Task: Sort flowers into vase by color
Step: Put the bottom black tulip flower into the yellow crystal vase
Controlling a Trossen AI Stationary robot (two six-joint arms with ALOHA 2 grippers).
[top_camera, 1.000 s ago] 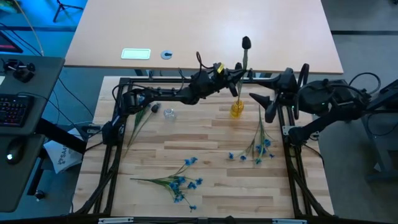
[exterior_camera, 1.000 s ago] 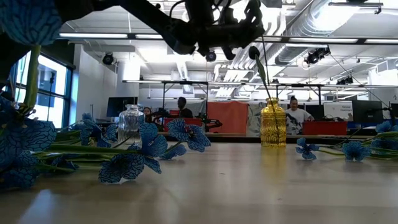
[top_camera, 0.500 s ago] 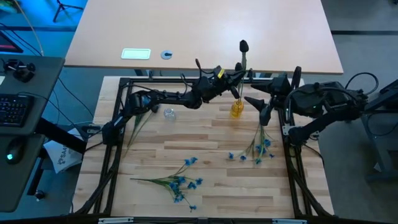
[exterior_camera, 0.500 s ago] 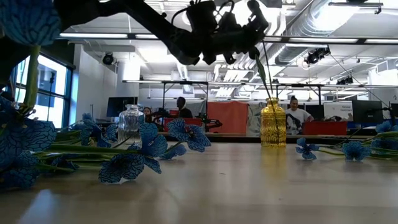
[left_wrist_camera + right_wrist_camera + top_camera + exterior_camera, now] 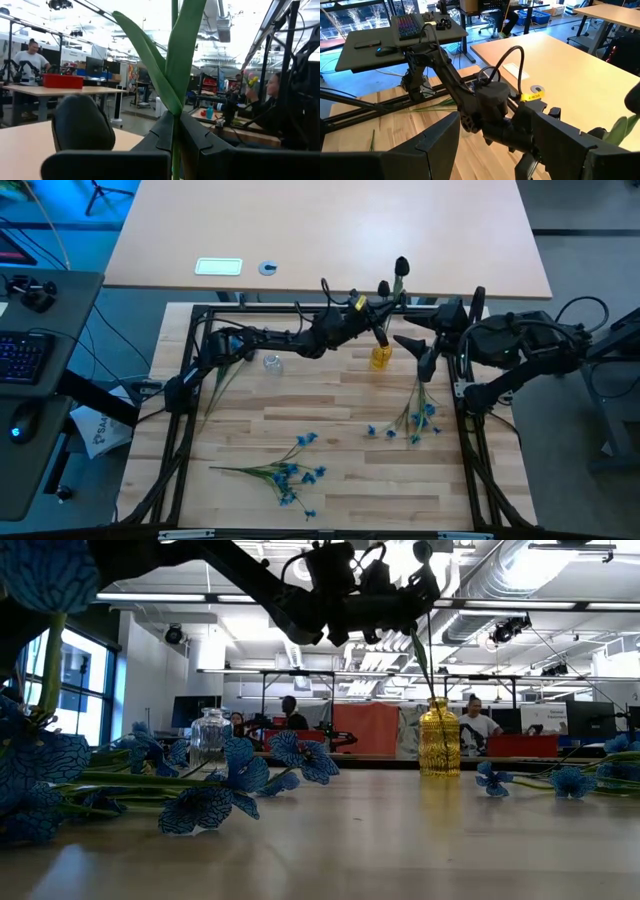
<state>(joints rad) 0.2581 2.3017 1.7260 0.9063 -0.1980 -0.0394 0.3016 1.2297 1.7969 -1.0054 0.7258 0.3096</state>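
Dark and tulip-like, the bud of a green-stemmed artificial flower (image 5: 400,266) rises past the far edge of my pale wooden table (image 5: 330,442), its stem clamped in my left tool (image 5: 380,320) directly above the small ribbed amber glass vase (image 5: 381,356) at about 1 o'clock. From my left wrist, the stem and long leaves (image 5: 176,75) stand between my closed fingers (image 5: 160,137). My right tool (image 5: 415,348), spread wide, waits just beside the vase toward 3 o'clock. Blue-blossomed sprigs lie at 4 o'clock (image 5: 415,415) and 6 o'clock (image 5: 285,470). A small clear glass vase (image 5: 272,363) stands at 11 o'clock.
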